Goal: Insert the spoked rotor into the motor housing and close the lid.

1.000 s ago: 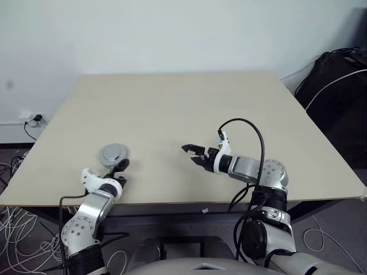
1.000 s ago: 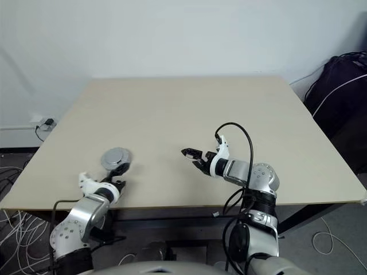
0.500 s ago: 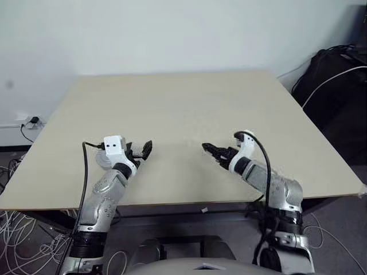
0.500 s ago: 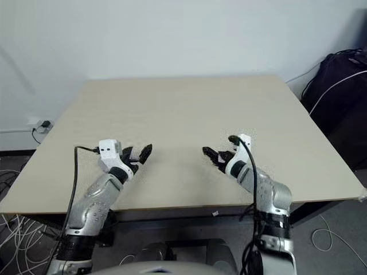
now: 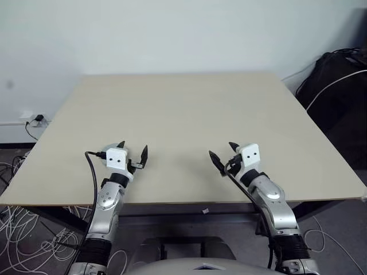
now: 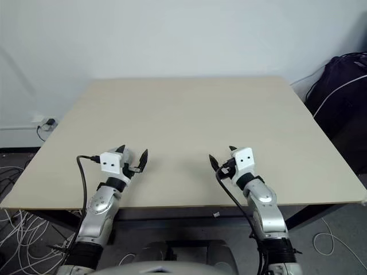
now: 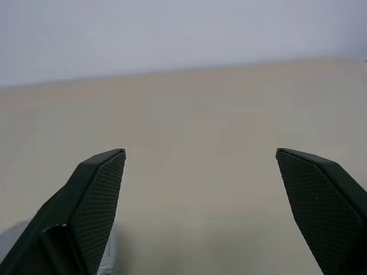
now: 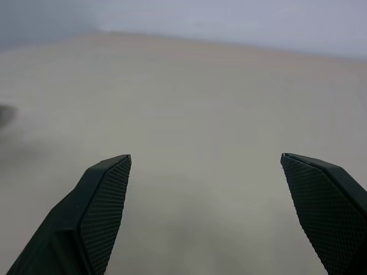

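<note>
My left gripper [image 5: 133,148] hovers level over the near left part of the beige table [image 5: 183,109], pointing forward, fingers wide open with nothing between them [image 7: 200,152]. My right gripper [image 5: 221,150] is at the same height on the near right, also open and empty [image 8: 205,156]. The spoked rotor is hidden or out of view, and the motor housing shows partly behind my left gripper. A pale grey patch [image 7: 11,252] shows beside my left finger in the left wrist view; I cannot tell what it is.
A black bag [image 5: 338,86] with a white cable stands on the floor beyond the table's right edge. Loose cables [image 5: 23,240] lie on the floor at the left, below a wall socket [image 5: 34,119]. The table's near edge runs just under both wrists.
Both hands rolled upright and now point forward. The left hand rose over the grey disc, which still shows in part. The right gripper moved right, away from the middle. Both stayed open.
</note>
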`<state>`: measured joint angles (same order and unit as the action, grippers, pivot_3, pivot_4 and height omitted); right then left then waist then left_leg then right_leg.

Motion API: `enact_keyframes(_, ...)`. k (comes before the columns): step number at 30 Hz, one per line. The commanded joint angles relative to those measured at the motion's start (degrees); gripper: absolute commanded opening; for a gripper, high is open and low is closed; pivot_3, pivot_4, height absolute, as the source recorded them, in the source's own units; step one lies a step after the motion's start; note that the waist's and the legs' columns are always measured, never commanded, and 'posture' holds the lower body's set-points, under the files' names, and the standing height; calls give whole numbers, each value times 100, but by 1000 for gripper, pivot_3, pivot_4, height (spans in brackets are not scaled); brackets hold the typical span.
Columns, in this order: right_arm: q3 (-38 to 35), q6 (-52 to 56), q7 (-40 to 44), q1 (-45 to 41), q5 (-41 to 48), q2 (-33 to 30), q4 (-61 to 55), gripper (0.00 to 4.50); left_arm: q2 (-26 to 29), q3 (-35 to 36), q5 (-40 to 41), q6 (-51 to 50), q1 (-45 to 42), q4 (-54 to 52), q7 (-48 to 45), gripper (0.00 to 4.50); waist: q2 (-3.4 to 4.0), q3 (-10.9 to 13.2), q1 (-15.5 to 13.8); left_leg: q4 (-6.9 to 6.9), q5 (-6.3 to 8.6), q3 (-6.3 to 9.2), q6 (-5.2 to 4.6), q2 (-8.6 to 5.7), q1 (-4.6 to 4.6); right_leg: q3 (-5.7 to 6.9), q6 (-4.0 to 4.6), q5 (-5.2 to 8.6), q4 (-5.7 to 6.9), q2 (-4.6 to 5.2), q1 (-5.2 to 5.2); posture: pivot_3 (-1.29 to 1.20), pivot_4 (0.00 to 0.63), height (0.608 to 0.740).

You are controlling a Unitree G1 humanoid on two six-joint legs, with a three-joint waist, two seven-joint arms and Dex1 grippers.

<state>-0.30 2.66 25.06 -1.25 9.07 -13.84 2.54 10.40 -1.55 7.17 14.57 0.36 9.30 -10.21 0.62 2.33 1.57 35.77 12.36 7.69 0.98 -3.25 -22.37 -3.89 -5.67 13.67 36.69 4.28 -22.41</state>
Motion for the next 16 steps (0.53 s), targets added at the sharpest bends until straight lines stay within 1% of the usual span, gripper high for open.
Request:
enact_keyframes(1,-31,-404,81,26,11,2,31,4500,-114,117,-29,402,-28,56,-25,4451,0,0,-40,0,0,0,0,0,0,0,0,0,0,0,0,0,0,740)
enact_keyframes(11,-15,-600,187,-22,30,2,219,4500,-212,229,12,442,-59,167,-183,4451,-1,0,-90,8,-1,0,-2,-1,4,1,-1,0,9,0,9,0,0,740)
enact_keyframes(16,5,-620,201,-50,41,19,270,4500,-207,254,15,407,-85,209,-270,4451,-2,2,-89,6,0,-1,-2,-1,36,1,1,2,7,0,45,0,0,740)
